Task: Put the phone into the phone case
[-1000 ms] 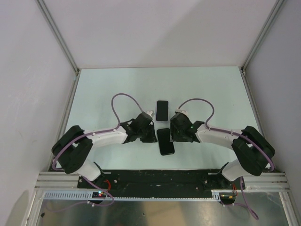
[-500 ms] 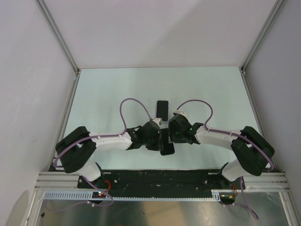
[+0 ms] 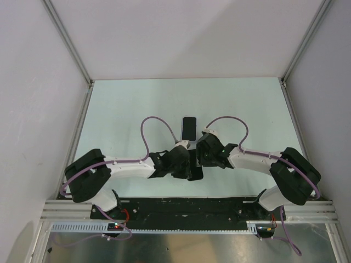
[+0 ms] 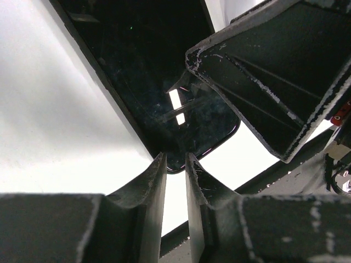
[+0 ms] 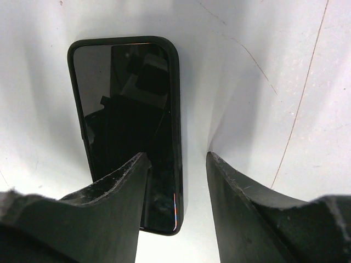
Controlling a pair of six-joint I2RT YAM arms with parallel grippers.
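Note:
A black phone (image 3: 194, 174) with a glossy screen lies on the pale table between my two grippers, mostly hidden under them. A second black slab, the phone case (image 3: 189, 127), lies just beyond it. My left gripper (image 3: 185, 164) is over the phone's near left part. In the left wrist view its jaws (image 4: 175, 162) are almost together, with the tips at the rounded corner of the phone (image 4: 159, 82). My right gripper (image 3: 202, 155) is open. In the right wrist view (image 5: 175, 161) its left finger (image 5: 109, 192) overlaps the phone (image 5: 126, 93) and its right finger is over bare table.
The right gripper's fingers (image 4: 274, 82) show close by in the left wrist view, above the phone's far side. White walls with metal rails (image 3: 71, 49) enclose the table. A black base rail (image 3: 181, 205) runs along the near edge.
My left arm has swung right and its gripper now sits over the phone's left side. The right gripper has shifted only slightly. The phone and case have not moved.

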